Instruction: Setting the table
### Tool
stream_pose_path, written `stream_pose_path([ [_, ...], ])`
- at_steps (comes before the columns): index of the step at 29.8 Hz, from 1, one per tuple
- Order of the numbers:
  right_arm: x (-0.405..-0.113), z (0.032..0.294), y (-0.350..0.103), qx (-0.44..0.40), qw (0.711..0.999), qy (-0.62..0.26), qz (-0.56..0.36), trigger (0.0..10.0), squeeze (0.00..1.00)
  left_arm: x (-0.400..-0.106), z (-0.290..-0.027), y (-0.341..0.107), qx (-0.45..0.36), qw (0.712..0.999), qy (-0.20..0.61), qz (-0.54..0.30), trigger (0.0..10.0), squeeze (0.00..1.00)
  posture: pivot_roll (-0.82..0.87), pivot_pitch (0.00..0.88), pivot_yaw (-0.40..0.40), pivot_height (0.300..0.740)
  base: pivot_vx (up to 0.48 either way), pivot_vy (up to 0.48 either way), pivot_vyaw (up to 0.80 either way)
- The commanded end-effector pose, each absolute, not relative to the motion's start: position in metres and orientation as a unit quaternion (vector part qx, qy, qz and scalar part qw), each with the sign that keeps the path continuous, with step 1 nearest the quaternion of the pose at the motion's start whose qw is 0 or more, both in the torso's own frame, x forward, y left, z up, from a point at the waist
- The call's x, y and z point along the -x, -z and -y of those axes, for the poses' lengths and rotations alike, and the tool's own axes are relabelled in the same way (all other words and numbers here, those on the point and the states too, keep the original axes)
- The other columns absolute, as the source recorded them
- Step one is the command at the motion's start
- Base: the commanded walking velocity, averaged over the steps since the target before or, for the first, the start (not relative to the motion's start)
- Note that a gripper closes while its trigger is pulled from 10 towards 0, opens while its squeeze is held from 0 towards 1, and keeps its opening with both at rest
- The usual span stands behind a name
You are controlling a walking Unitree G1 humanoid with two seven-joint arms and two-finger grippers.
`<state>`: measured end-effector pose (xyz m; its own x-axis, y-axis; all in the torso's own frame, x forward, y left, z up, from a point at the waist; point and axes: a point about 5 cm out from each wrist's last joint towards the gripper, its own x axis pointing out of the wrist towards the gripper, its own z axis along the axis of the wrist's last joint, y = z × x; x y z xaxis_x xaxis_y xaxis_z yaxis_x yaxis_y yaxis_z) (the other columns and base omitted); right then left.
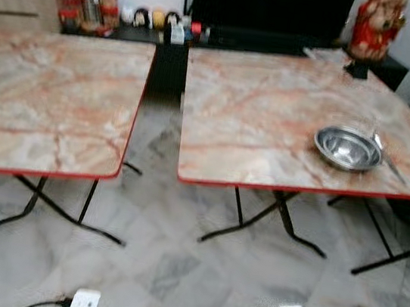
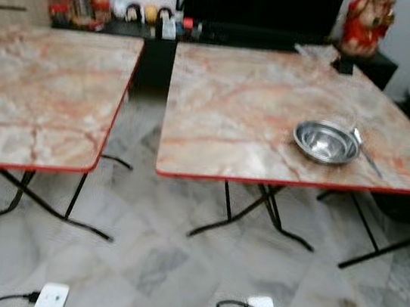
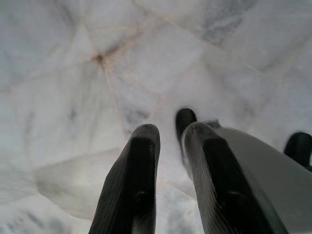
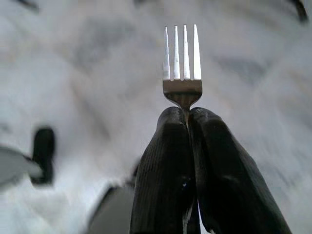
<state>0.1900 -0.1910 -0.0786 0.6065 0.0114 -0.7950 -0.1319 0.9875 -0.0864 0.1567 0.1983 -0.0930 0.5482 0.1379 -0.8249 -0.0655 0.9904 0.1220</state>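
Before the robot, on a pale marble floor [image 1: 173, 271], stand two folding tables with red-edged marble tops: the left table [image 1: 44, 100] and the right table [image 1: 271, 117]. Near the right table's front right corner sits a steel bowl [image 1: 348, 148], with a spoon [image 1: 387, 160] lying just beside it. Over the floor, the right gripper [image 4: 187, 114] is clamped on a fork [image 4: 182, 68], tines pointing away. The left gripper [image 3: 170, 134] holds nothing, its fingers slightly parted.

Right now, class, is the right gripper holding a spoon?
No. In the right wrist view the right gripper is shut on a fork, whose four tines stick out past the fingertips.
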Motion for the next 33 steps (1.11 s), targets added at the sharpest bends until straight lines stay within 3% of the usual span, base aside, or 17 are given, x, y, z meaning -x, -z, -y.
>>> stream_pose_path([
  [1, -0.186, 0.198, 0.08, 0.063, 0.892, -0.021, -0.447, 10.0, 0.0, -0.161, -0.195, 0.092, -0.037, 0.88, -0.054, -0.47, 10.0, 0.0, -0.04, 0.0, 0.015, 0.732, 0.379, 0.0, 0.0],
  [10, -0.196, 0.188, 0.076, 0.069, 0.899, -0.04, -0.432, 10.0, 0.0, -0.161, -0.193, 0.092, -0.035, 0.88, -0.053, -0.471, 10.0, 0.0, -0.04, 0.0, 0.011, 0.732, 0.38, 0.0, 0.0],
  [16, -0.197, 0.187, 0.076, 0.08, 0.898, -0.047, -0.431, 10.0, 0.0, -0.16, -0.192, 0.093, -0.035, 0.879, -0.052, -0.472, 10.0, 0.0, -0.04, 0.0, 0.01, 0.732, 0.38, 0.0, 0.73],
  [33, -0.19, 0.19, 0.079, 0.07, 0.894, -0.04, -0.442, 10.0, 0.0, -0.162, -0.191, 0.092, -0.049, 0.879, -0.041, -0.472, 10.0, 0.0, -0.05, 0.0, 0.009, 0.732, 0.0, 0.0, 0.15],
])
